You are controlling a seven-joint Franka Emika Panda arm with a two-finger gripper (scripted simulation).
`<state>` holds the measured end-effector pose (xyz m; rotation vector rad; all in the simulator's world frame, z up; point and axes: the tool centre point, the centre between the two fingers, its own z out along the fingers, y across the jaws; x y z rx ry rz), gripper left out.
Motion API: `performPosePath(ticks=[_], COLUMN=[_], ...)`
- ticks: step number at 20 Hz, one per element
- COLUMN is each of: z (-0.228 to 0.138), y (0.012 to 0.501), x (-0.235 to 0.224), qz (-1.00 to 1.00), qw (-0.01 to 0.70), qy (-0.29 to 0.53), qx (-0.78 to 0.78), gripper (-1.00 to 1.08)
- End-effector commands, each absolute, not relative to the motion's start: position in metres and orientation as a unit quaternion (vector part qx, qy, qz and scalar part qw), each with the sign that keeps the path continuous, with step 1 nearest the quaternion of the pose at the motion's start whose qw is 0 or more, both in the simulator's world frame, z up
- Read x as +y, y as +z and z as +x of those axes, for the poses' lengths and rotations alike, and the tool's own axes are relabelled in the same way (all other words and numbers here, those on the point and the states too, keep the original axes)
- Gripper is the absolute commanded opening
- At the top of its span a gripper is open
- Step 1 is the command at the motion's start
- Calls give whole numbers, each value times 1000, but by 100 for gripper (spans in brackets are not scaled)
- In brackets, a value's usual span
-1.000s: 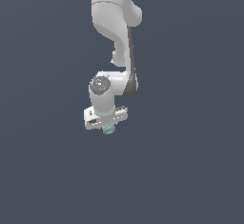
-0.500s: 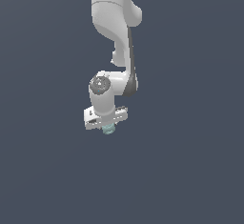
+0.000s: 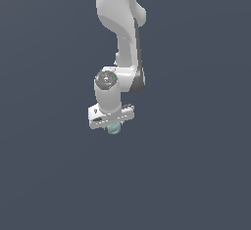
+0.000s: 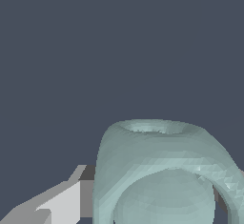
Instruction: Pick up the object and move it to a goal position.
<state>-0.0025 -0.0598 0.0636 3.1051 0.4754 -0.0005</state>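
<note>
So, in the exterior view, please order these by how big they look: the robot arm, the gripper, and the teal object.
1. Robot arm, by far the largest.
2. Gripper, the white block at the arm's end.
3. Teal object, smallest; only a small part shows beneath the gripper, so its full size is unsure here.

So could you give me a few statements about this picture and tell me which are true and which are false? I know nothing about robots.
1. The arm is white. True: the robot arm is white against a plain dark grey background.
2. The teal-green object sits right under the gripper. True; the wrist view shows it close up.
3. The object is bright red. False: it is pale teal-green.
4. The object is bigger than the gripper. False: it is much smaller than the gripper.
5. Several other items lie scattered around. False: only the arm and the one object show.
</note>
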Motion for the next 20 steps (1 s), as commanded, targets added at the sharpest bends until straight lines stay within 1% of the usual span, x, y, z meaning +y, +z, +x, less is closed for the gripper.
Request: performPosePath(ticks=[1,8,20], z=[-6,-23,-62], y=[76,128,249], x=[-53,-26,36], qz=[988,988,988], qw=[0,1,2], qy=[0,0,0], qx=[152,152,152], gripper=[-100,-100,-100])
